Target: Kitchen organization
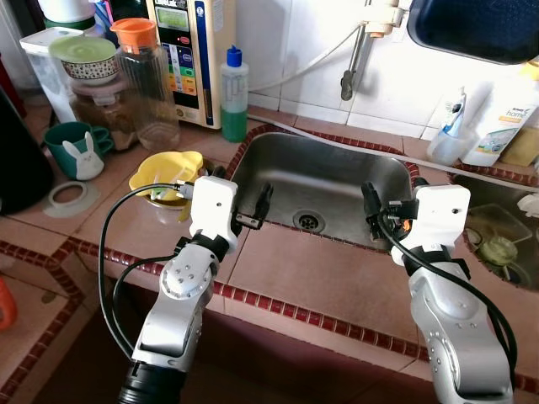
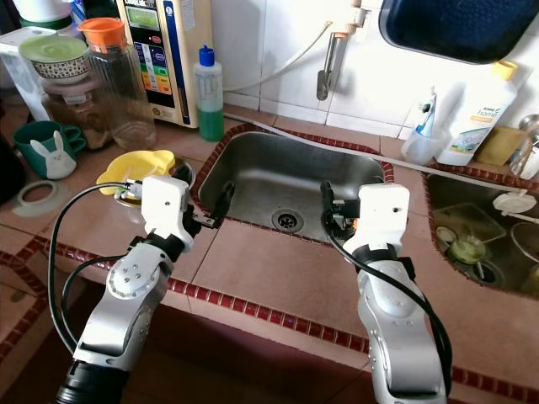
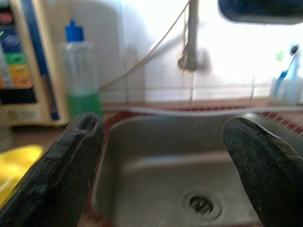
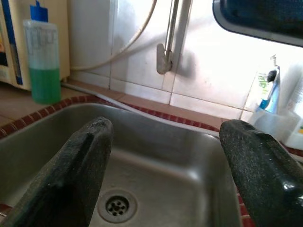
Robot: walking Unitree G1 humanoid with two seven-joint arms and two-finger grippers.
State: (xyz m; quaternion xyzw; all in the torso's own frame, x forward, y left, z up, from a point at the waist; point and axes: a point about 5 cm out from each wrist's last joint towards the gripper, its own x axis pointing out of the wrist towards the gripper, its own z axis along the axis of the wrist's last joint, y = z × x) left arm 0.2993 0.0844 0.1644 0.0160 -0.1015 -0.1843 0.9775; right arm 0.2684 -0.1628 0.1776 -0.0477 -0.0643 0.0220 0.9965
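Above the sink [image 1: 337, 189], the dark blue tray [image 1: 476, 29] is cut off by the frame's edge, and the water purifier's [image 1: 189, 50] labels are too small to read.

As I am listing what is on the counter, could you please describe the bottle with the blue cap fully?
The bottle is slim, clear plastic with a blue cap and a pale label. Green liquid fills about its lower third. It stands upright on the tiled counter at the sink's back left corner, beside the cream appliance; whether they touch is unclear.
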